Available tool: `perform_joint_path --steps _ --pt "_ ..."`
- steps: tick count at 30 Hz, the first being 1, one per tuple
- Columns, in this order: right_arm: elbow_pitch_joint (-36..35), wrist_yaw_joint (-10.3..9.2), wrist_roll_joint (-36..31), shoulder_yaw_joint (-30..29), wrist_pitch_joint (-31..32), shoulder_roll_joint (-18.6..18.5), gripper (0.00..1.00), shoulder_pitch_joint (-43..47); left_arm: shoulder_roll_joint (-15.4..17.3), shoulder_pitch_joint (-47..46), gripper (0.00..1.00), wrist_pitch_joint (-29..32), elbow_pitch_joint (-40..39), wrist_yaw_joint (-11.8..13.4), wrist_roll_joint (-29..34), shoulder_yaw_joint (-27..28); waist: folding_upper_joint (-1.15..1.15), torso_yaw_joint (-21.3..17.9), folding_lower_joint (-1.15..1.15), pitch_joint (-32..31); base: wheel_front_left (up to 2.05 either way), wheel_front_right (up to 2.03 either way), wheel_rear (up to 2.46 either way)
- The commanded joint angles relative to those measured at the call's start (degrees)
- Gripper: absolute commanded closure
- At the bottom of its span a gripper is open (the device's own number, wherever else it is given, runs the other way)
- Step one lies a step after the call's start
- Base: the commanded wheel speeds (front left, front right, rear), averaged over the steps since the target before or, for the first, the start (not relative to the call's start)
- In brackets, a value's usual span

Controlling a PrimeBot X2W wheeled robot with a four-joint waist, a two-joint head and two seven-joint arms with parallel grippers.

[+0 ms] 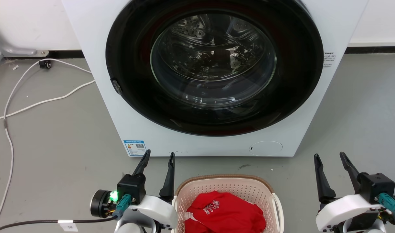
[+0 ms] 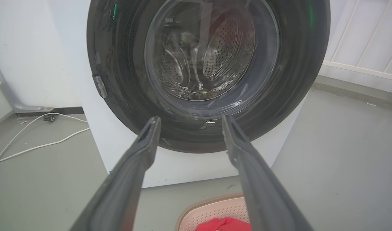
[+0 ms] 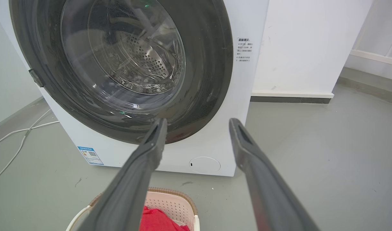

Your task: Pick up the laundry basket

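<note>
Jaws on both sides stand apart, moderate gap, nothing between them.

Head view: left gripper (image 1: 160, 152) at lower left, fingers pointing up toward the washer (image 1: 120, 129). Right gripper (image 1: 329, 154) at lower right, same pose, similar gap. The laundry basket (image 1: 223, 186) sits on the grey floor (image 1: 55, 145) at the bottom edge, between the two grippers, in front of the washer with a strip of floor between. Left gripper's inner finger is just beside the basket's left rim; can't tell if it touches. Right gripper is well apart from the basket's right handle. A red garment (image 1: 226, 213) with white lettering lies in the basket. Washer door (image 1: 213, 64) is shut, drum visible through the glass. A white cable (image 1: 39, 102) runs across the floor left of the washer.

Left wrist view: left gripper (image 2: 190, 118) has its fingers spread, tips over the door's lower rim. The laundry basket (image 2: 212, 208) far rim and a bit of red garment (image 2: 223, 224) show at the bottom edge.

Right wrist view: right gripper (image 3: 198, 121) is spread, holding nothing. The laundry basket (image 3: 170, 202) is at the bottom, partly behind the left-hand finger. A blue label (image 3: 90, 155) and a round cap (image 3: 204, 164) sit low on the washer front.
</note>
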Motion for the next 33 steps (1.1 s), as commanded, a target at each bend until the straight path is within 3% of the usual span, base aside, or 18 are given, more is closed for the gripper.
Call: perform_joint_path --steps 1,13,23,33 --pt "-0.03 -0.02 0.0 0.03 -0.27 0.15 0.0 0.22 0.03 -0.47 0.0 -0.26 0.03 0.27 -0.22 -0.02 0.0 -0.04 0.0 0.06 0.0 0.0 0.0" --pt "1.27 -0.02 2.33 0.93 -0.11 0.15 0.0 -0.82 0.03 -1.38 0.0 -0.21 5.8 0.66 -1.88 -1.18 0.0 -0.59 0.0 3.75 0.0 0.0 0.0" --pt "6.8 -0.02 3.85 0.61 -1.42 0.13 0.0 -3.96 0.02 -5.58 0.0 -0.21 14.42 0.34 -6.12 -3.13 0.0 -0.9 0.0 13.98 0.0 0.0 0.0" --pt "14.36 -0.02 3.85 0.08 -2.68 -0.49 0.0 -10.64 0.05 -13.82 0.0 -0.2 25.17 -1.92 -9.81 -4.18 0.0 -1.29 0.0 24.65 0.0 0.0 0.0"
